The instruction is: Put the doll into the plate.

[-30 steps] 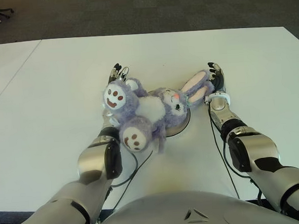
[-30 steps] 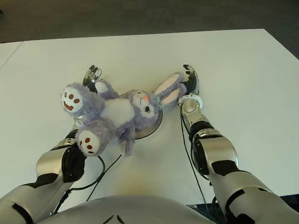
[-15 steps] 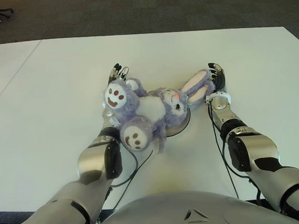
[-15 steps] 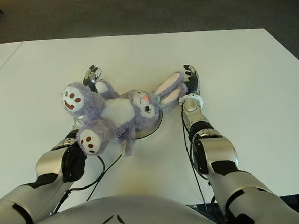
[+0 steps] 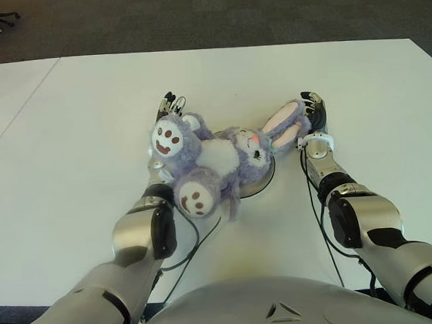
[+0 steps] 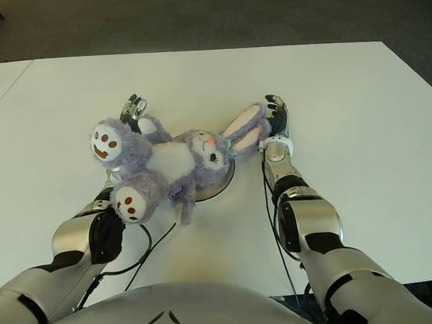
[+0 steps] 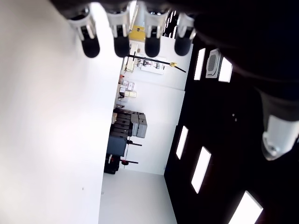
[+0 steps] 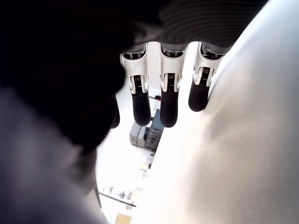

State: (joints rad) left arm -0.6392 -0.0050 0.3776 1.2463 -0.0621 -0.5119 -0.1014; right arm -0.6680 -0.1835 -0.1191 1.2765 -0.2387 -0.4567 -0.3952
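Observation:
A purple plush bunny doll [image 5: 223, 158] lies on its back across a round silvery plate [image 5: 266, 181] in the middle of the white table [image 5: 75, 141]. Its body and head cover most of the plate, while its legs stick out over the table toward my left arm. My left hand [image 5: 170, 104] shows just behind the doll's raised foot, and its fingers [image 7: 120, 44] are straight and hold nothing. My right hand [image 5: 314, 110] is beside the doll's pink-lined ears [image 5: 285, 121], with its fingers [image 8: 168, 102] partly curled.
Dark carpet [image 5: 214, 15] lies beyond the table's far edge. A seam [image 5: 22, 108] runs across the table on the left. Black cables [image 5: 199, 240] trail from both forearms over the table near my body.
The doll's near foot has shifted very slightly. Both hands stay where they were.

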